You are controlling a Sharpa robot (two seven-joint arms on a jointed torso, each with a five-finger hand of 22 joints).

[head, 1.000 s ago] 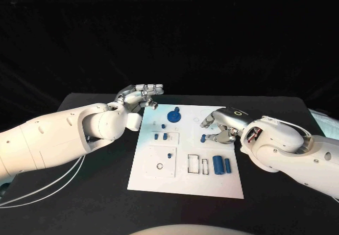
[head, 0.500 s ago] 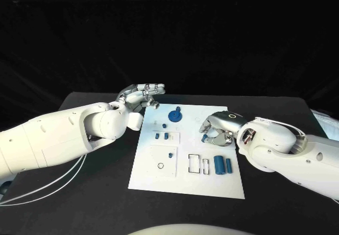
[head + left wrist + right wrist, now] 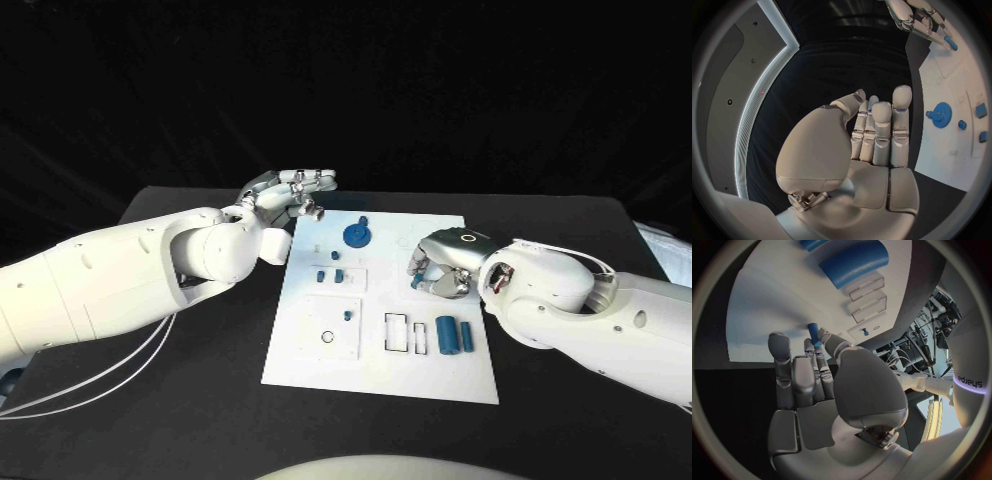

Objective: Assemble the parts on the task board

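Observation:
The white task board (image 3: pixel 378 345) lies in the middle of the black table. My right hand (image 3: pixel 438 264) hovers over the board's right side and pinches a small blue peg (image 3: pixel 813 334) between thumb and fingers; the peg (image 3: pixel 417 281) pokes out below the hand. From the left wrist view the right hand (image 3: pixel 917 17) and its peg (image 3: pixel 951 43) appear beyond the board. My left hand (image 3: pixel 297 189) is raised at the board's far left corner, fingers straight, holding nothing. A blue gear (image 3: pixel 355 236) sits near it.
Two small blue pieces (image 3: pixel 335 277) stand in the board's left middle. A blue cylinder (image 3: pixel 449 335) and a thin blue bar (image 3: pixel 470 336) lie near the board's right edge, beside empty rectangular slots (image 3: pixel 395 333). The black table (image 3: pixel 173 400) stretches around the board.
My right hand has drawn a little toward the board's middle and turned, keeping the blue peg. The left hand has barely moved.

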